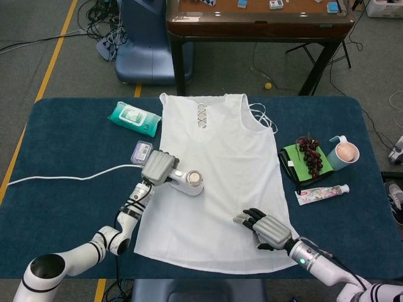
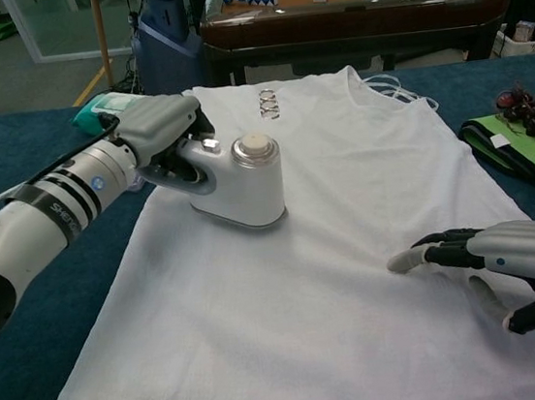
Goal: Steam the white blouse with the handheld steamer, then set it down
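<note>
The white blouse [image 1: 214,176] [image 2: 328,212] lies flat in the middle of the blue table, neckline at the far side. My left hand [image 1: 157,167] [image 2: 163,125] grips the handle of the white handheld steamer [image 1: 189,182] [image 2: 245,178], whose head sits over the blouse's left half. A white cord [image 1: 69,178] trails from it to the left. My right hand [image 1: 267,228] [image 2: 509,258] rests with fingers spread on the blouse's lower right part, holding nothing.
A green wipes pack [image 1: 133,118] and a small box [image 1: 141,151] lie left of the blouse. To the right are grapes [image 1: 310,155] on a green cloth, a pink-and-teal cup [image 1: 344,153] and a tube [image 1: 322,194]. A wooden table [image 1: 258,19] stands behind.
</note>
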### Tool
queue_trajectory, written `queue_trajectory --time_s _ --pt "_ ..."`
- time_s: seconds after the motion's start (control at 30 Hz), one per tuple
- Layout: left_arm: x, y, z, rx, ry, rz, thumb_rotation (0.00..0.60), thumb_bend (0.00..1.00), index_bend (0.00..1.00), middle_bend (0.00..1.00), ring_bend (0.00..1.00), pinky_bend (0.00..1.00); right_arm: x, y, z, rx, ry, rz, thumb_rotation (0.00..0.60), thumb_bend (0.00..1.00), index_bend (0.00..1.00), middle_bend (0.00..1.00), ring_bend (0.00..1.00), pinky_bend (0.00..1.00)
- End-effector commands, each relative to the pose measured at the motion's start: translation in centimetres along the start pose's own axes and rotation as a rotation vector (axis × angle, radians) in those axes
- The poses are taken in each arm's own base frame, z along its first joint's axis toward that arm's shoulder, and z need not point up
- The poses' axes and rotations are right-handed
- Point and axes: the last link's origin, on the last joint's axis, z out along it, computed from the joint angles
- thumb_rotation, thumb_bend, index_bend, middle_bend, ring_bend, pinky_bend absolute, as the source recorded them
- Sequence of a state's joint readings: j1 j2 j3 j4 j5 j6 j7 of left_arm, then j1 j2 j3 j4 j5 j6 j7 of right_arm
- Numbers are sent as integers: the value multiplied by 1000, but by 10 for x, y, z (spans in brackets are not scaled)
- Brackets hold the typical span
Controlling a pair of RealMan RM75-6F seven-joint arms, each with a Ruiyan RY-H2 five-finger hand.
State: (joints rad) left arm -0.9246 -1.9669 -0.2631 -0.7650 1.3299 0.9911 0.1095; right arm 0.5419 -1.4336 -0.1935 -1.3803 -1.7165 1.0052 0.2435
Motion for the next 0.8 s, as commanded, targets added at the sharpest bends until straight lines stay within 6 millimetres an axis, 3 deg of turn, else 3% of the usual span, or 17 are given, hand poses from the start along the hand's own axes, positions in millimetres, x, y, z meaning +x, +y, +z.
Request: queue_trajectory --time_s 0.03,0.3,0.8 --pt "-6 4 7 28 -5 15 600 246 848 695 591 561 0 0 0 0 0 1 547 910 11 119 0 15" --pt "-14 -13 3 28 -24 89 600 246 848 695 589 561 -1 1 0 -6 0 2 548 910 11 119 0 15" --pt "-8 -48 -14 -4 -16 178 600 246 848 695 588 561 -1 -3 1 2 -5 -5 548 910 11 119 0 15"
